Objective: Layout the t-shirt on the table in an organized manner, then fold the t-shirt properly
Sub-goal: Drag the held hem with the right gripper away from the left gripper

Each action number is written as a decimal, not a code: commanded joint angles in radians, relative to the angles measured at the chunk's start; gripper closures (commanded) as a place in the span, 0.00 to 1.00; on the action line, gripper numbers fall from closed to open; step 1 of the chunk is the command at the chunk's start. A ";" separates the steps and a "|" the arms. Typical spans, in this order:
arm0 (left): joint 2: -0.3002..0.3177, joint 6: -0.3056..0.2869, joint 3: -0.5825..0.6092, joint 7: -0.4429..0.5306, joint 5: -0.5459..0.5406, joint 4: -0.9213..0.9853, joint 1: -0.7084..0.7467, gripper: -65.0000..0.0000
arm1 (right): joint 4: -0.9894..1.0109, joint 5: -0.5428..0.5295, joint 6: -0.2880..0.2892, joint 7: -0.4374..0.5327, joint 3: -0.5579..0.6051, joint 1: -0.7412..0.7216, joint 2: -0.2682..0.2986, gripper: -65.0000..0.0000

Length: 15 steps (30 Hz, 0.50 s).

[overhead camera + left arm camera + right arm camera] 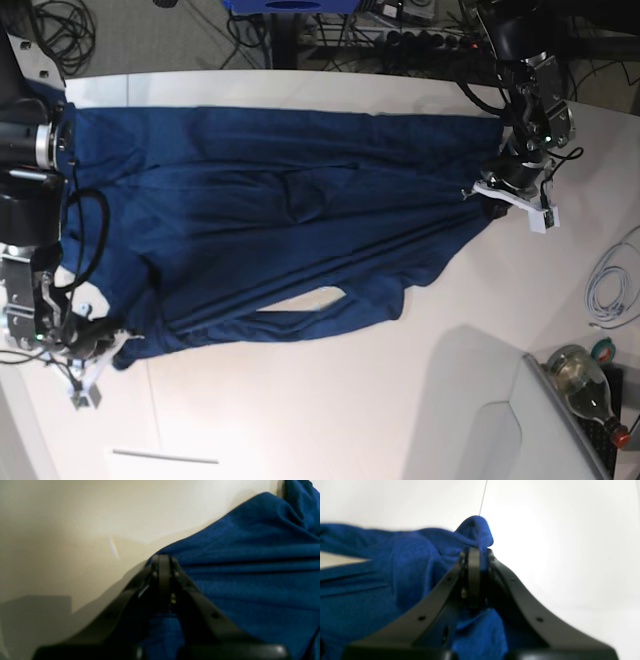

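The dark blue t-shirt (280, 210) lies stretched across the white table (350, 420), wrinkled, with a gap of bare table near its lower edge. My left gripper (488, 190) is at the shirt's right end and is shut on its edge. In the left wrist view the left gripper (163, 557) pinches the t-shirt (250, 567) above the table (75, 517). My right gripper (105, 350) is at the shirt's lower left corner. In the right wrist view the right gripper (476, 551) is shut on a bunched fold of the t-shirt (382, 580), over the table (557, 542).
A thin dark seam line (483, 495) runs across the tabletop. Off the table's right side lie a white cable (610, 285) and a bottle (580, 375). Dark cables (60, 25) and a blue object (290, 5) sit beyond the far edge.
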<state>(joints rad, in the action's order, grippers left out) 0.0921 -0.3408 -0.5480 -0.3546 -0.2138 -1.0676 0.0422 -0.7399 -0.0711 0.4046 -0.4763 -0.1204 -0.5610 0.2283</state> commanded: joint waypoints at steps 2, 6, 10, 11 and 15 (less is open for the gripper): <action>0.005 0.032 -0.022 -0.090 0.052 0.007 0.015 1.00 | -0.014 0.003 -0.008 0.023 -0.003 -0.023 -0.005 0.93; 0.005 0.032 -0.040 -0.091 0.052 0.007 0.015 1.00 | -0.013 0.006 -0.008 0.023 -0.002 -0.001 -0.023 0.51; 0.005 0.032 -0.040 -0.094 0.052 0.005 0.015 1.00 | -0.063 0.006 -0.008 0.021 0.067 0.023 -0.023 0.49; 0.005 0.032 -0.040 -0.094 0.050 0.005 0.015 1.00 | -0.088 0.006 -0.008 0.012 0.115 0.043 -0.022 0.50; 0.004 0.032 -0.040 -0.093 0.047 0.005 0.015 1.00 | -0.195 0.001 -0.008 -0.075 0.209 0.103 -0.053 0.51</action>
<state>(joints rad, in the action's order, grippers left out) 0.0948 -0.3408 -0.5877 -0.3614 -0.2138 -1.0679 0.0452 -0.9188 -0.0624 0.3931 -0.5690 0.0902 -0.4282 0.1719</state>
